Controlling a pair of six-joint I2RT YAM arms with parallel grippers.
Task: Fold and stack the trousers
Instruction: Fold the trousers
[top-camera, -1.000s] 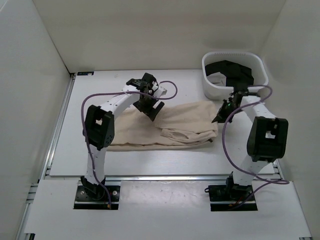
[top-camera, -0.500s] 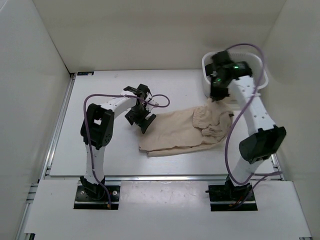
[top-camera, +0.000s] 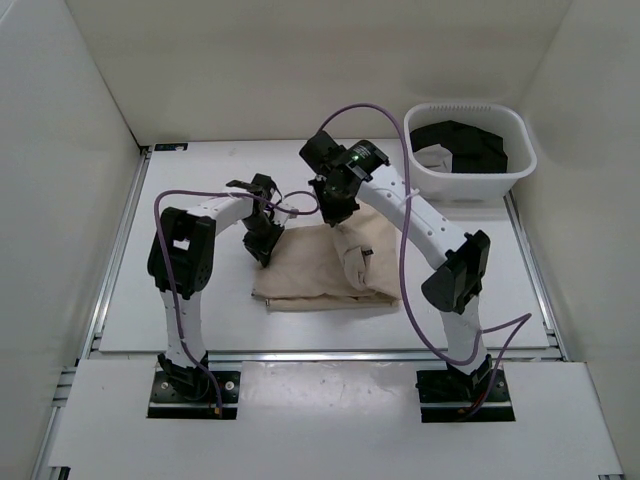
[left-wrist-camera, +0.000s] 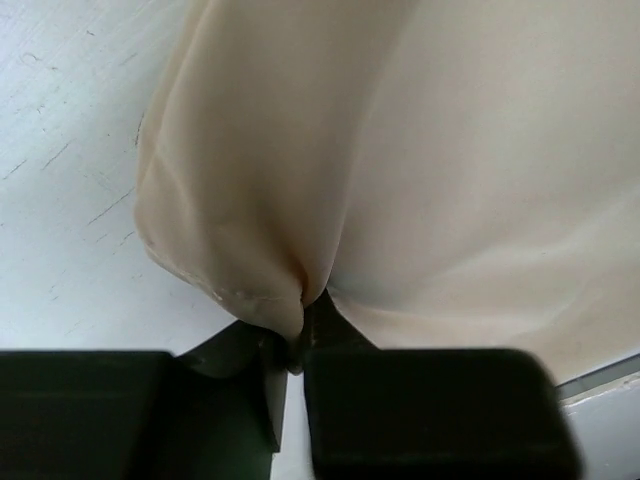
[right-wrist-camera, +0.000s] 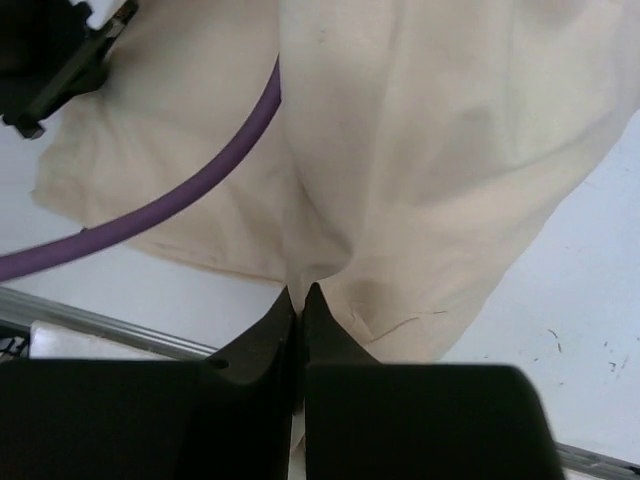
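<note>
The beige trousers (top-camera: 318, 272) lie folded over on the white table (top-camera: 200, 190), with their right end lifted and carried over the middle. At their left edge my left gripper (top-camera: 262, 243) is shut on a pinch of cloth; in the left wrist view the trousers (left-wrist-camera: 400, 180) bunch into the closed left gripper (left-wrist-camera: 297, 335). My right gripper (top-camera: 336, 206) hangs above the far middle of the cloth, shut on the raised end. In the right wrist view the trousers (right-wrist-camera: 430, 150) drape down from the closed right gripper (right-wrist-camera: 299, 292).
A white basket (top-camera: 520, 170) holding black garments (top-camera: 462, 143) stands at the back right. A purple cable (right-wrist-camera: 180, 195) crosses under the right wrist, close to the left arm (top-camera: 215, 210). White walls close the table on three sides.
My right arm has swung from the basket side leftward, pulling its end of the trousers over the middle. The left gripper has come down and shut on the left edge.
</note>
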